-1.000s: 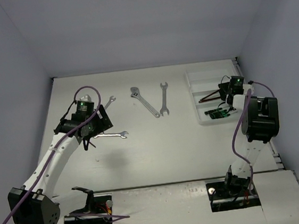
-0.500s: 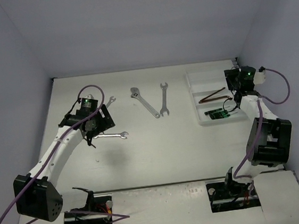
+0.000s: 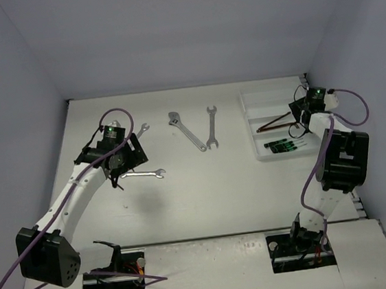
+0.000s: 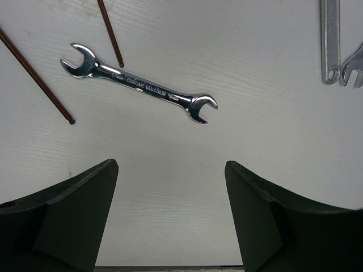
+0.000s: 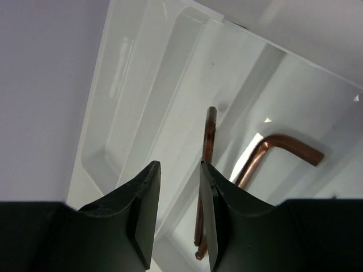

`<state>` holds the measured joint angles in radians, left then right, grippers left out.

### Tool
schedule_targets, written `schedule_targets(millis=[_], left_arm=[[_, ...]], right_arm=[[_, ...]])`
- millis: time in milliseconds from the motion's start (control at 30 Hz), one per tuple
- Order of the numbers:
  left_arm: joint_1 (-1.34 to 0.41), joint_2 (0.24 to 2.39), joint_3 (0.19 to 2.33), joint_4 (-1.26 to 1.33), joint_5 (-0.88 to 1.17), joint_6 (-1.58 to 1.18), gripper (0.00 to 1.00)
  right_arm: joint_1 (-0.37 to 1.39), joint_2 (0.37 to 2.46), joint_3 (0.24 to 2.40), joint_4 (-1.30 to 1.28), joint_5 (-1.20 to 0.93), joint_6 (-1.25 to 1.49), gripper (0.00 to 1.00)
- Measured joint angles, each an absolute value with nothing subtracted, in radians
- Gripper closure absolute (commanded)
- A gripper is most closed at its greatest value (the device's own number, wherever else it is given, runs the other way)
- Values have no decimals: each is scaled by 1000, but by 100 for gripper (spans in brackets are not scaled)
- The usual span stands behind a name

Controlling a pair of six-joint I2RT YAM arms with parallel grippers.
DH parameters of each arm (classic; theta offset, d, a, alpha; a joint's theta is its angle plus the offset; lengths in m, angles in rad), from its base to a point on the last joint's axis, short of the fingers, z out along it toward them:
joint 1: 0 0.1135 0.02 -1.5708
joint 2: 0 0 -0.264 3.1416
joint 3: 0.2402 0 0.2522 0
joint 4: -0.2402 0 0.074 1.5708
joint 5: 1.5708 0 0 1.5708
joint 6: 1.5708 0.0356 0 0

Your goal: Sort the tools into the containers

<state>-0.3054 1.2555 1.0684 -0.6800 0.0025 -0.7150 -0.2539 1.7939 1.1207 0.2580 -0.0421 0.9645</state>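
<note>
A silver open-end wrench (image 4: 139, 85) lies on the table ahead of my left gripper (image 4: 170, 164), which hangs open and empty above the bare surface. Two dark brown hex keys (image 4: 35, 76) lie to the wrench's left. My left gripper (image 3: 118, 174) is beside that wrench (image 3: 144, 174). My right gripper (image 5: 178, 164) hovers over the white tray (image 5: 130, 102). Its jaws stand a narrow gap apart with nothing between them. Brown hex keys (image 5: 283, 144) lie in a compartment below. My right gripper (image 3: 297, 121) is over the tray (image 3: 253, 121).
An adjustable wrench (image 3: 186, 131), an open-end wrench (image 3: 211, 127) and a small wrench (image 3: 140, 130) lie at mid-table. Black-and-green screwdrivers (image 3: 284, 146) lie in the tray's near compartment. Walls enclose the table on three sides.
The right arm swung its elbow out and back, and its gripper shifted over the tray's far end with the jaws slightly narrower. The left arm settled a little and then stayed still.
</note>
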Motion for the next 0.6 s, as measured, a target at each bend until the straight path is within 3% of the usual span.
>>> schedule_targets(millis=[267,600], left_arm=[[-305,1209,1039,-683,2,-715,27],[-302,1201,1004,-684,3,-719,27]], right_arm=[[-254,1932,1226,256,-94,930,70],[-254,1945,1226,240,-93,905,71]])
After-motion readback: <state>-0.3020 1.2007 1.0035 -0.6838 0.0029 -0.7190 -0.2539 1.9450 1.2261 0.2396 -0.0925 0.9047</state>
